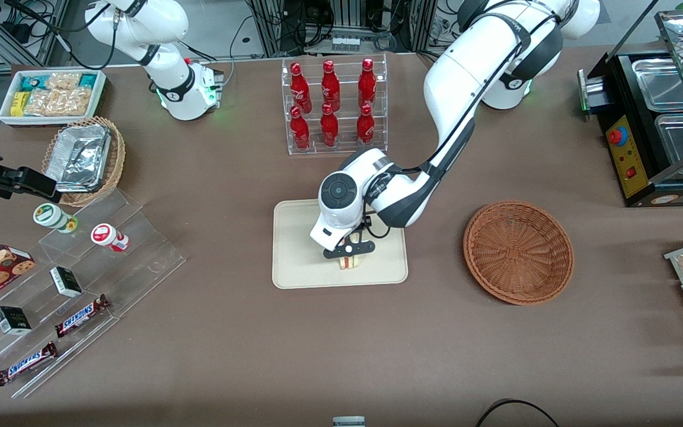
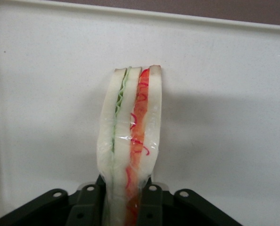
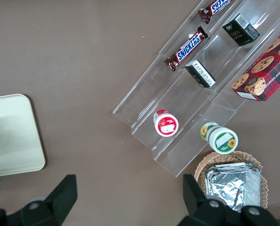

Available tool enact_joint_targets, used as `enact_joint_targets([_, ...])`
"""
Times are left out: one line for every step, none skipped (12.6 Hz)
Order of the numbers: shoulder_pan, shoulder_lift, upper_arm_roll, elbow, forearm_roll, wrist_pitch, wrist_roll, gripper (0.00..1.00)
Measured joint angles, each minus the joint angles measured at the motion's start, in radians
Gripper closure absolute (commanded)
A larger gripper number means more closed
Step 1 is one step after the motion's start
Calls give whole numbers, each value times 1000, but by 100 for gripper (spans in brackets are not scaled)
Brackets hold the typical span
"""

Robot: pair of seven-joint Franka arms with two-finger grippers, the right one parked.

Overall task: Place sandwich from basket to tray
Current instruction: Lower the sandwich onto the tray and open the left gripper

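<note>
In the front view, the claw [image 1: 350, 254] sits just below the centre of the frame, over the tray [image 1: 300, 261], clamped on the sandwich [image 1: 350, 263], whose striped cut edge shows just under the black fingers. The tray lies on the brown surface [image 1: 229, 356]. The basket [image 1: 518, 251] sits well apart from the tray, toward the working arm's end, with nothing in it. A clear rack of red bottles [image 1: 332, 107] stands farther from the camera than the tray.

In the left wrist view, the sandwich [image 2: 129, 141] stands on edge between the black fingers [image 2: 152, 202], wrapped in clear film, green layer beside red, with the tray [image 2: 234, 117] filling the background.

In the right wrist view, a corner of the tray [image 3: 12, 141] shows at the left edge.
</note>
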Motion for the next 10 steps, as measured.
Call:
enact_joint_targets([0, 0, 0, 3, 0, -4, 0, 0])
enact_joint_targets([0, 0, 0, 10, 0, -17, -1, 0])
enact_joint_targets([1, 0, 0, 23, 0, -34, -1, 0])
enact_joint_targets([1, -1, 0, 42, 0, -56, -1, 0])
enact_joint_targets([1, -3, -1, 64, 0, -80, -1, 0])
enact_joint_targets([1, -8, -1, 85, 0, -104, 2, 0])
enact_joint_targets([1, -15, -2, 102, 0, -121, 9, 0])
enact_joint_targets([5, -28, -1, 112, -5, -133, 21, 0])
enact_joint_targets([17, -44, -1, 118, -18, -141, 50, 0])
enact_joint_targets([38, -65, 0, 123, -41, -154, 106, 0])
